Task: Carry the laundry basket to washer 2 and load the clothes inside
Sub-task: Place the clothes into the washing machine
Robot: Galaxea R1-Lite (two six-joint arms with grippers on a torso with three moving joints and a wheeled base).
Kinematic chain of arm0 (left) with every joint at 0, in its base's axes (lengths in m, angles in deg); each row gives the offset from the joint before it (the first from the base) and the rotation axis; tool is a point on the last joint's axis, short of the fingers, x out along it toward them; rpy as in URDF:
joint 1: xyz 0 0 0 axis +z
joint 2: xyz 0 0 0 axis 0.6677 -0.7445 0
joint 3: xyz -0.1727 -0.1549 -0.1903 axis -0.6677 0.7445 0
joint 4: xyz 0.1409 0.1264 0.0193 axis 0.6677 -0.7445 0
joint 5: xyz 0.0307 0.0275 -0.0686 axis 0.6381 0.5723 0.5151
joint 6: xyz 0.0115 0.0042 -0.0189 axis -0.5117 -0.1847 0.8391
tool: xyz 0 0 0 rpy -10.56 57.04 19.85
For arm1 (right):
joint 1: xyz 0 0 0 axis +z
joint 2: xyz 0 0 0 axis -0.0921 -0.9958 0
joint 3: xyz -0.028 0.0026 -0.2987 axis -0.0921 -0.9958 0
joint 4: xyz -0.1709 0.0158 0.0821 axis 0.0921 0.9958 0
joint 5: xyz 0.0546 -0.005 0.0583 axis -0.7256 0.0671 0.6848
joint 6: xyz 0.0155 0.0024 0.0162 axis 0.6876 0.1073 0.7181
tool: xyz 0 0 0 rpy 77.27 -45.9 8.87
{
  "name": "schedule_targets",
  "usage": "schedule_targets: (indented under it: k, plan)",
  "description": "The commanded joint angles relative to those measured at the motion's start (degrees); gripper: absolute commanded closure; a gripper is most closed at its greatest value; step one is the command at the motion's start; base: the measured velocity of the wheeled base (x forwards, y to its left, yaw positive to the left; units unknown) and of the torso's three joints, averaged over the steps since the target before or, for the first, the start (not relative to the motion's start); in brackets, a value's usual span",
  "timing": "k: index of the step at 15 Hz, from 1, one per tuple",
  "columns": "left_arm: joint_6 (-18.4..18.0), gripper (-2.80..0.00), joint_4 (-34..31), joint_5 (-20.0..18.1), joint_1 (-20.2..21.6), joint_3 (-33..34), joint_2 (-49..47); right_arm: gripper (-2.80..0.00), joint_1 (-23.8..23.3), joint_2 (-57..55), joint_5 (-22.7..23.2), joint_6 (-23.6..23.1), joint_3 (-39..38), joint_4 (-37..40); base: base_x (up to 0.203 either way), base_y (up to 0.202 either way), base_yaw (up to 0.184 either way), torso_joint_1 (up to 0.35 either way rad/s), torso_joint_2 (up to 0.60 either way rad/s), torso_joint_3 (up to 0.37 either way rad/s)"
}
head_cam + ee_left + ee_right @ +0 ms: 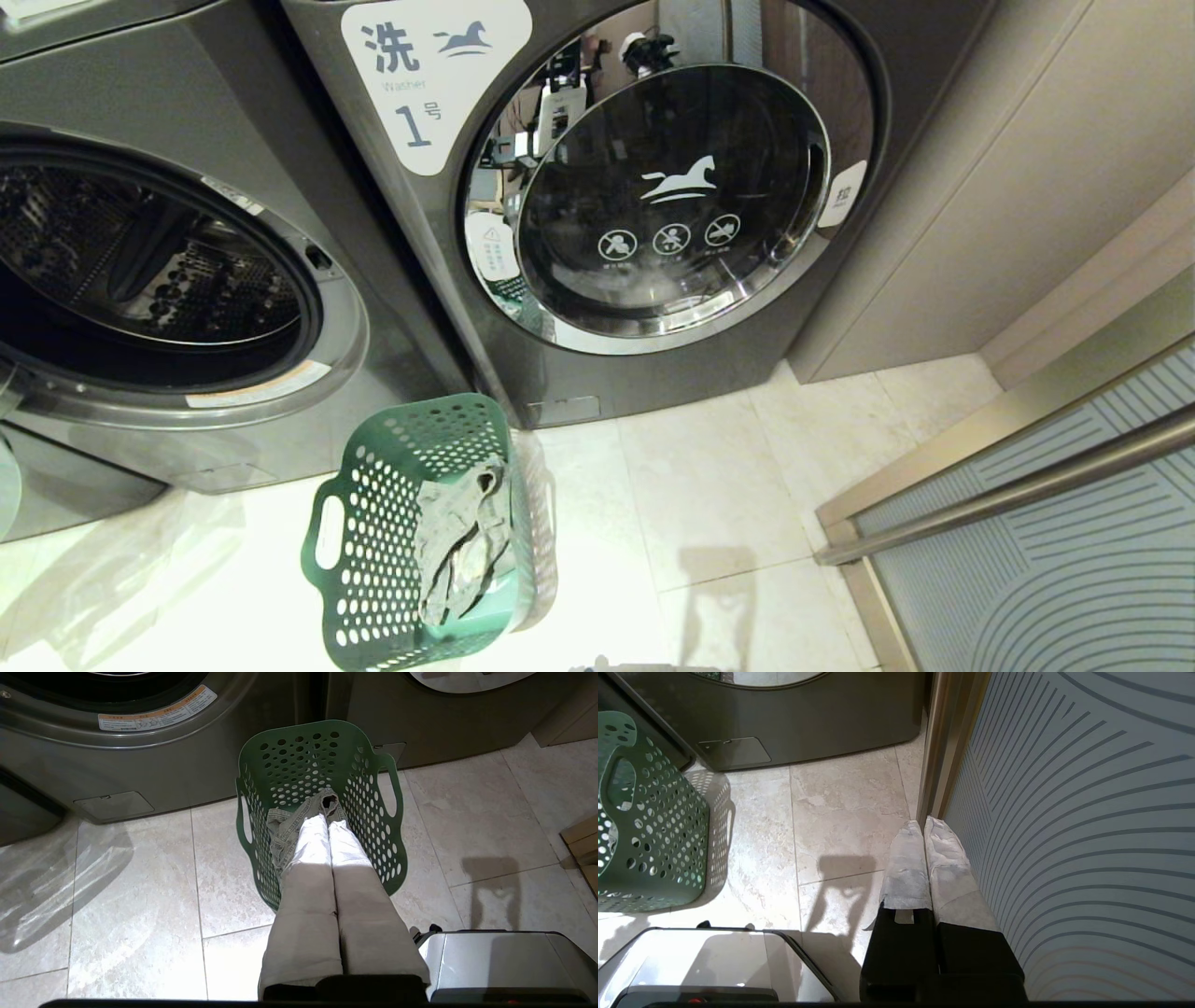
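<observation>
Green plastic, full of round holes, the laundry basket [425, 537] stands on the pale tiled floor [728, 504] just in front of the gap between two dark grey washers. Clothes [462, 541], a small grey-beige bundle, lie inside it against one wall. One washer [597, 215], on the right in the head view, has its round chrome-rimmed door closed and a white label reading 1; the machine to its left [159, 280] has its drum exposed, and its number is not visible. A ribbed glass door [1074, 560] with a metal bar stands at the right. Pointing forward and down towards the basket, the left gripper [328, 821] has its padded fingers pressed together, holding nothing. Over the floor beside the glass door, the right gripper [923, 826] is likewise clenched and empty.
</observation>
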Motion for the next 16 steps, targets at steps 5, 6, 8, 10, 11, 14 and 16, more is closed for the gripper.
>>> schedule_targets:
  k: [5,6,8,10,11,14,16]
  plan:
    - [0.07,0.00,0.08,-0.10,0.00,0.09,-0.16,0.00,0.07,-0.09,-0.01,-0.01,0.00,0.00,0.000,0.000,0.000,0.002,0.00,0.096]
    - [0.07,0.00,0.08,-0.01,0.00,0.09,-0.07,0.00,0.06,-0.05,0.03,-0.01,0.00,0.00,0.000,0.000,0.000,-0.003,0.00,0.193]
    - [0.16,0.00,0.08,-0.01,0.00,0.09,-0.07,0.00,-0.01,-0.09,-0.01,-0.01,0.00,0.00,0.000,0.000,0.000,0.002,0.00,0.197]
    - [0.16,0.00,0.09,-0.01,0.00,0.09,-0.15,0.00,-0.01,-0.09,0.00,-0.01,0.00,0.00,0.000,0.000,0.000,0.002,0.00,0.206]
    - [0.16,0.00,0.15,0.05,0.00,0.09,-0.07,0.00,-0.01,-0.05,0.02,-0.01,0.00,0.00,0.000,0.000,0.000,0.002,0.01,0.207]
    - [0.16,0.00,0.12,-0.01,0.00,0.09,-0.09,0.00,0.08,-0.09,0.00,-0.01,0.00,0.00,0.000,0.000,0.000,0.003,0.00,0.201]
    - [0.16,0.00,0.08,0.02,0.00,0.09,-0.16,0.00,-0.01,-0.09,0.08,-0.01,0.00,0.00,0.000,0.000,0.000,0.002,0.00,0.203]
